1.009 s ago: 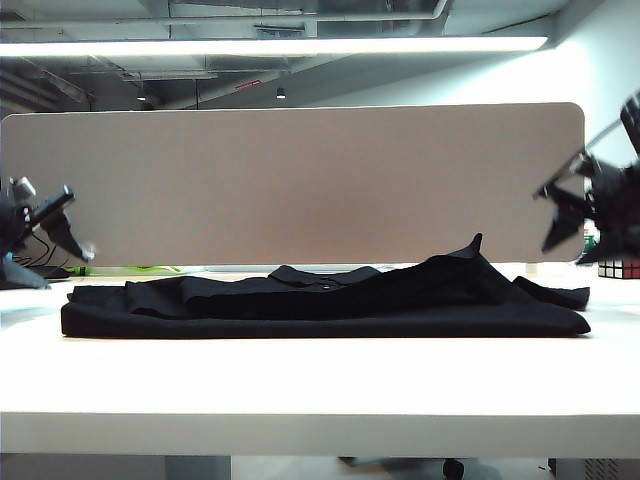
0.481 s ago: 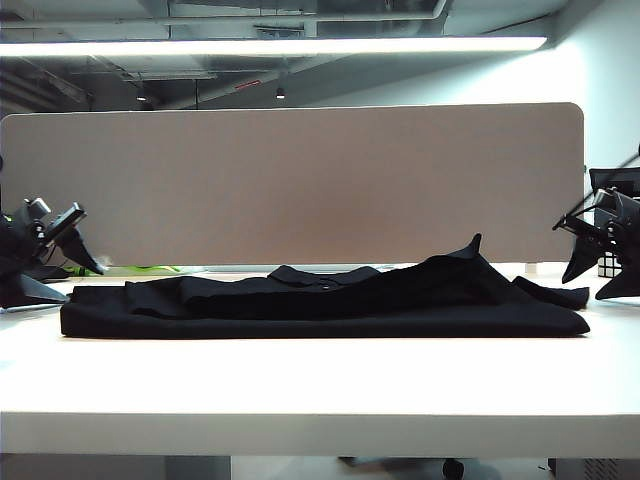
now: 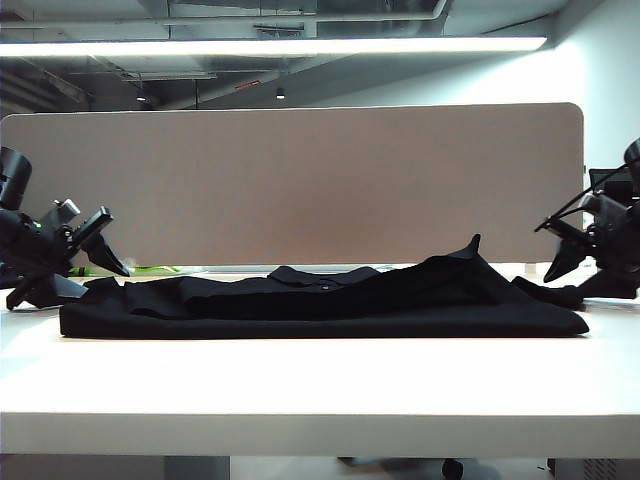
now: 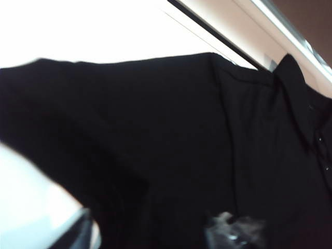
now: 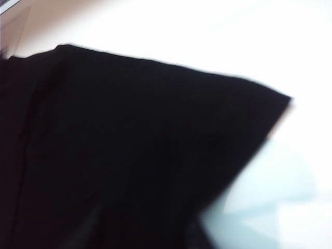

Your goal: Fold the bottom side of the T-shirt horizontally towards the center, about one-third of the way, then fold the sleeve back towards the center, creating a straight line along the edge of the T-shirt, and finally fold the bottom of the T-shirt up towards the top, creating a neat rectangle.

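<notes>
Low over the white worktop, both open-jawed end effectors, left and right, flank the black T-shirt; matched pinches at its two ends should keep the fold straight.

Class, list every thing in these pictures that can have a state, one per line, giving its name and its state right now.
Large black fabric T-shirt: lying flat on the white table, partly folded, one fabric peak sticking up.
Left gripper: jaws apart, at the shirt's left end, holding nothing visible.
Right gripper: jaws apart, at the shirt's right end, holding nothing visible.
</notes>
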Controlling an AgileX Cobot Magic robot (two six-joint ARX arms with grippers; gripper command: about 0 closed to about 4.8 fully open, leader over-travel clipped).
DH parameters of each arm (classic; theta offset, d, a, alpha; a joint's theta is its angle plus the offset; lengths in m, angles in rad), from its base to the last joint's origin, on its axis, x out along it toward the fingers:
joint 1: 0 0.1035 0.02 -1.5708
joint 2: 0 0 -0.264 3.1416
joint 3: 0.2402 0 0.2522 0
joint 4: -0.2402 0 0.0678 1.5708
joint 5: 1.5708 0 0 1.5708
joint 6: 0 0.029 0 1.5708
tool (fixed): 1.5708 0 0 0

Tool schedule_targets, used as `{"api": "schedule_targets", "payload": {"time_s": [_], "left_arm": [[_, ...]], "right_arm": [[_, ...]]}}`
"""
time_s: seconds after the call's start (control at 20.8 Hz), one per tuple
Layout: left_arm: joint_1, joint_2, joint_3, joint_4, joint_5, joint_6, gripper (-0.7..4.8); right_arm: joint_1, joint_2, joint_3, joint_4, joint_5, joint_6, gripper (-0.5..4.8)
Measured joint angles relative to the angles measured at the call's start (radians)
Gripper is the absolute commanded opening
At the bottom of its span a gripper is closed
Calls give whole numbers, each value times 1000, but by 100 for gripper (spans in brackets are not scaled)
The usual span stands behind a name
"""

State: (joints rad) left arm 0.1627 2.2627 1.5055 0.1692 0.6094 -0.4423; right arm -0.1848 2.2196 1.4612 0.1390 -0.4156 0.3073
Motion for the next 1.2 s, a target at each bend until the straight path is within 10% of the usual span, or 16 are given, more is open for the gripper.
{"api": "schedule_targets", "payload": {"time_s": [0.05, 0.19, 0.77, 1.2], "left_arm": [[-2, 0, 0, 0, -10, 2, 106], [-2, 1, 2, 4, -7, 2, -5], [-13, -27, -11, 101, 111, 18, -5], [-207, -158, -8, 104, 178, 113, -6]], "right_arm": [[4, 3, -1, 2, -3, 0, 11], [14, 6, -3, -6, -6, -1, -8], [33, -59, -13, 34, -161, 20, -9], [245, -199, -6, 7, -235, 22, -9]]}}
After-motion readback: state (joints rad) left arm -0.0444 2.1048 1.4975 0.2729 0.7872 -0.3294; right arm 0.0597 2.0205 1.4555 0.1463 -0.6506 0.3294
